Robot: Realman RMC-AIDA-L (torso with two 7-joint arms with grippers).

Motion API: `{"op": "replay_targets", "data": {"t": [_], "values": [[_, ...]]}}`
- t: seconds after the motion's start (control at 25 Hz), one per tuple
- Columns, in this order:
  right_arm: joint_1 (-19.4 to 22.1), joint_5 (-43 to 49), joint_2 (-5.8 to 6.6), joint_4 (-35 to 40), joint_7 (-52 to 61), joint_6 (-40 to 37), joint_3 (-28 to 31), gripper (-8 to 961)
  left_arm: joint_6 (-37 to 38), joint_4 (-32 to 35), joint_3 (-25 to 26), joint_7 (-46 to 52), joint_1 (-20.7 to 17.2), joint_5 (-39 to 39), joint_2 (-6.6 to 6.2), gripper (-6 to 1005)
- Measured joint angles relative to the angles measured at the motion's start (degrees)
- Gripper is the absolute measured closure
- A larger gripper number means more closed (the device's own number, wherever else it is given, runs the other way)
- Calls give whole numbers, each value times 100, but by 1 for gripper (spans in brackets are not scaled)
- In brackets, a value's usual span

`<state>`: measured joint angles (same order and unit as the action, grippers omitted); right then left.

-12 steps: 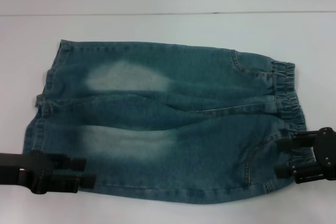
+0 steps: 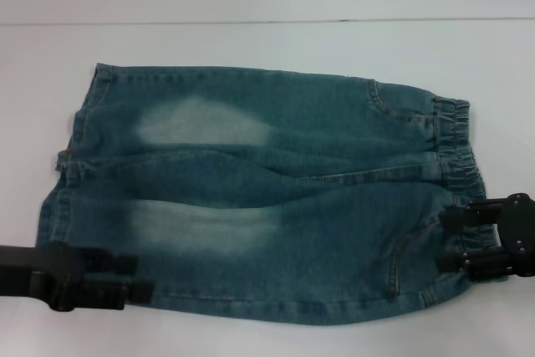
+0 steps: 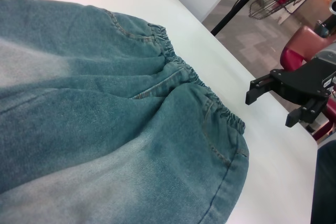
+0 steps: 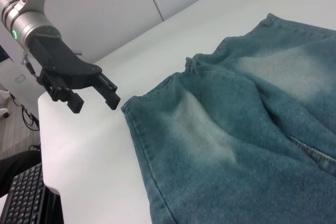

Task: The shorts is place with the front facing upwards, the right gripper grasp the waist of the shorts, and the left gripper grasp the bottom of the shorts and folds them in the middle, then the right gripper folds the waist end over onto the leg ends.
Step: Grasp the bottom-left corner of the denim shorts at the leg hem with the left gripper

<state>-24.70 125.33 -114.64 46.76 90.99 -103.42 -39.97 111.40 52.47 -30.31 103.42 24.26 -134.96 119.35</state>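
Both claws have barely shifted: the right claw (image 2: 449, 240), fingers parted and empty, hovers at the waistband of the denim shorts (image 2: 259, 198) lying flat on the white tabletop (image 2: 251, 39); the left claw (image 2: 138, 277), likewise parted and empty, sits at the leg hems (image 2: 63, 177). No labels readable.

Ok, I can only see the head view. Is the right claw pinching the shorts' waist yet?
Observer: No. The left wrist view shows the right gripper open and clear of the waist, not touching it.
Operator: And the left one?
Observer: The right wrist view shows the left gripper open too, just short of the leg ends, with a gap between.
Operator: What's past the table?
Observer: A red chair, behind the right gripper.
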Motion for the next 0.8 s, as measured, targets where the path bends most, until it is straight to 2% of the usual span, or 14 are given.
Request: {"op": "replay_targets", "data": {"t": [0.08,0.2,0.28,0.44,0.64,0.8], "values": [[0,0,-4,5,1,1,7,128,77,13,17,153,12,-3,-33,275],[-3,0,5,45,15,-6,8,128,325,170,84,697,110,-122,-178,275],[-14,0,12,49,7,-5,7,127,419,381,299,1196,194,-319,-288,275],[-22,-1,14,40,-58,67,16,127,182,506,661,1945,362,-778,-427,274],[-28,0,18,24,-152,131,46,127,-396,452,698,2641,535,-1500,-475,276],[-71,3,20,19,-204,138,51,127,-713,372,681,3069,616,-1779,-477,275]]}}
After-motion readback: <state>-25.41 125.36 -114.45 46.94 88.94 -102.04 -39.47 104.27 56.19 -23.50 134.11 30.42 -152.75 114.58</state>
